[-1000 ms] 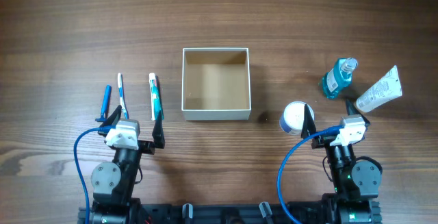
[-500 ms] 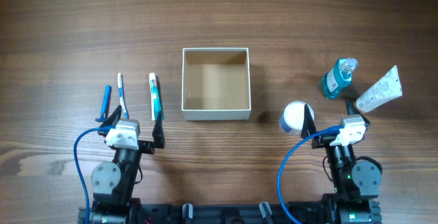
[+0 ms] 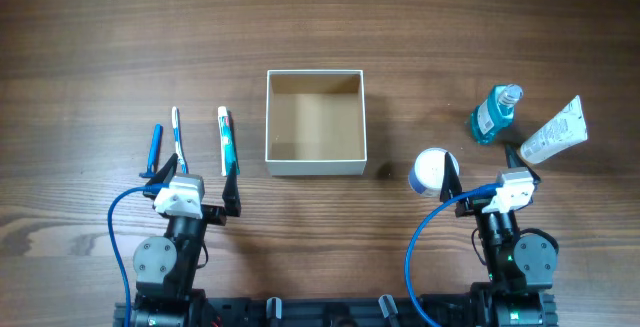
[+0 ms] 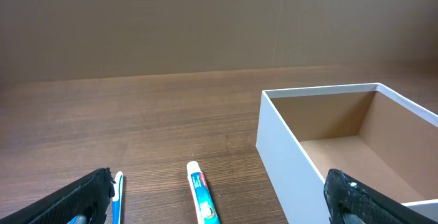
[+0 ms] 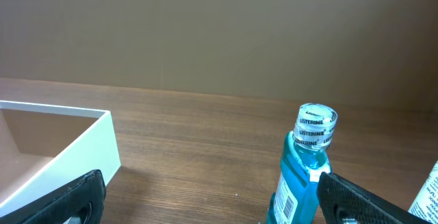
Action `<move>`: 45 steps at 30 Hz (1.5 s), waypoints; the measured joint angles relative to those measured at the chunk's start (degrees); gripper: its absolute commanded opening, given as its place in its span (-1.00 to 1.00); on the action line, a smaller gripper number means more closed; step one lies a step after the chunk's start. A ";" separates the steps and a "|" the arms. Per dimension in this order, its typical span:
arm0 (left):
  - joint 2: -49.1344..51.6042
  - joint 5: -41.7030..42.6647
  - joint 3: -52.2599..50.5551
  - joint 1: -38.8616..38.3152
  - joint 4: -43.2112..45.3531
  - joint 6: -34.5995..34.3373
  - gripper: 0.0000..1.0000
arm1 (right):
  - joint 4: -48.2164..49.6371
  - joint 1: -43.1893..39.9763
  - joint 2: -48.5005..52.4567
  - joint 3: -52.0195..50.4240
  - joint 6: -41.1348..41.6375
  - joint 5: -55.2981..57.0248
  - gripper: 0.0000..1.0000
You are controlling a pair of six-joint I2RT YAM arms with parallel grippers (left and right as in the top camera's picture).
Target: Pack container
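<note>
The container (image 3: 316, 166), a square shallow box with white walls and a tan inside, stands empty at the table's middle. It also shows in the left wrist view (image 4: 275, 142) and the right wrist view (image 5: 75, 157). My left gripper (image 3: 190, 176) is open and empty, near the front edge, left of the box (image 4: 219, 209). A toothpaste tube (image 3: 227, 139) (image 4: 204, 198) lies ahead between its fingers. My right gripper (image 3: 490, 176) (image 5: 222, 205) is open and empty, right of the box. A blue mouthwash bottle (image 3: 495, 114) (image 5: 304, 166) stands ahead of it.
A white and blue toothbrush (image 3: 179, 138) (image 4: 116, 198) and a blue stick-shaped item (image 3: 155, 149) lie left of the toothpaste. A small round white jar (image 3: 430, 170) sits beside the right gripper's left finger. A white tube (image 3: 555, 132) (image 5: 428, 196) stands at the far right.
</note>
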 measured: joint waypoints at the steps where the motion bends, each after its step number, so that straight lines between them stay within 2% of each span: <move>1: 0.00 0.00 0.00 0.00 0.00 0.00 0.99 | 0.00 -0.02 0.00 0.00 0.00 0.00 0.99; 17: 0.00 0.00 0.00 0.00 0.02 -0.04 0.99 | 0.11 -0.02 0.00 0.00 0.00 -0.02 0.99; 23: 0.22 -0.02 0.31 0.00 -0.76 -10.36 1.00 | -0.76 -0.02 0.02 0.28 6.27 -2.47 0.99; 26: 3.23 0.00 4.33 0.00 -7.04 -14.45 0.99 | -7.23 -0.02 1.77 4.85 6.80 -3.74 0.99; 28: 8.85 0.02 11.21 -0.02 -13.66 -17.05 0.99 | -11.91 0.00 6.16 11.63 6.75 -4.31 0.99; 33: 26.82 0.00 29.83 0.00 -26.49 -19.39 0.99 | -25.51 0.02 25.03 30.36 7.26 -5.68 1.00; 38: 45.35 0.04 50.38 0.00 -45.40 -19.98 1.00 | -52.28 0.02 44.87 53.57 7.37 -6.16 0.99; 40: 49.92 0.04 55.60 0.00 -52.81 -20.17 0.99 | -63.41 0.02 51.06 61.33 7.41 -6.27 0.99; 42: 52.92 0.04 58.55 0.00 -56.61 -20.20 0.99 | -67.63 0.02 55.91 66.31 7.41 -6.93 0.99; 45: 54.05 0.04 58.86 -0.02 -58.07 -20.17 1.00 | -67.95 0.02 58.45 67.63 7.37 -9.18 0.99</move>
